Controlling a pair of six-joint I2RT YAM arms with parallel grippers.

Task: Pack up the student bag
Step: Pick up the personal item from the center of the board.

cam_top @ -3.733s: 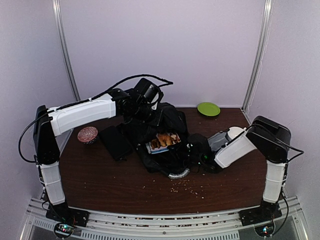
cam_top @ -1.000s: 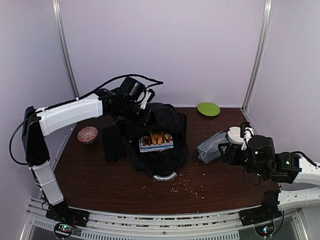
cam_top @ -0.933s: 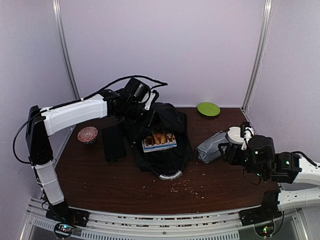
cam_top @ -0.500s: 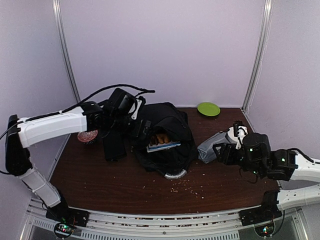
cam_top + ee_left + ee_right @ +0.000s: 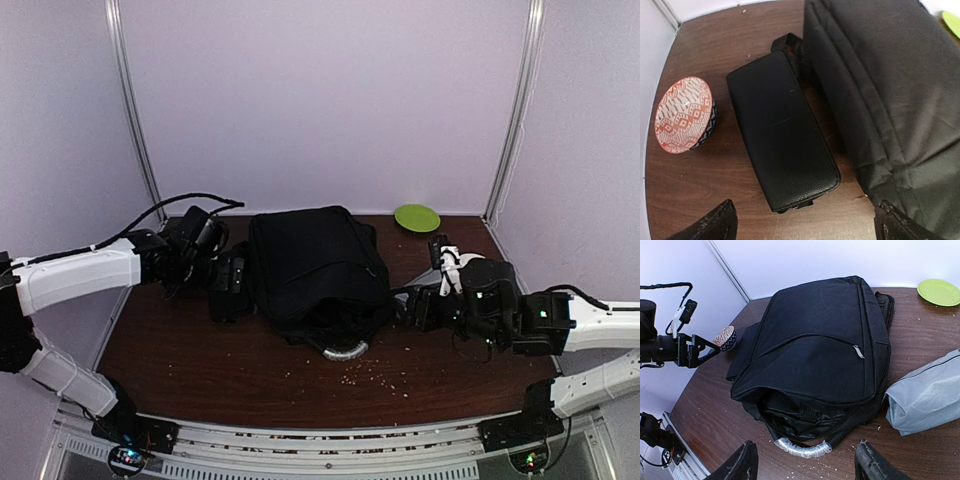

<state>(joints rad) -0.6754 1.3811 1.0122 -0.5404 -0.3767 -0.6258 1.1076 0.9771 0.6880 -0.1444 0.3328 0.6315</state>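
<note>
The student bag (image 5: 315,265) lies flat mid-table, its top flap down and its mouth (image 5: 805,412) gaping toward the near edge above a plastic-wrapped handle (image 5: 802,447). My left gripper (image 5: 232,272) hovers open over a flat black notebook (image 5: 780,130) just left of the bag (image 5: 890,100); its fingertips (image 5: 715,225) stand far apart and hold nothing. My right gripper (image 5: 412,305) is open in front of the bag's mouth with nothing between its fingers (image 5: 742,462). A grey-blue pencil case (image 5: 927,395) lies to the bag's right (image 5: 825,345).
A red-patterned bowl (image 5: 684,114) sits left of the notebook, near the table's left edge. A green plate (image 5: 417,217) is at the back right. Crumbs (image 5: 375,375) are scattered on the wood in front of the bag.
My left gripper let go of the bag's flap, opened and drew back left over the notebook. The flap dropped, hiding the contents. My right arm moved up and right, away from the bag's mouth.
</note>
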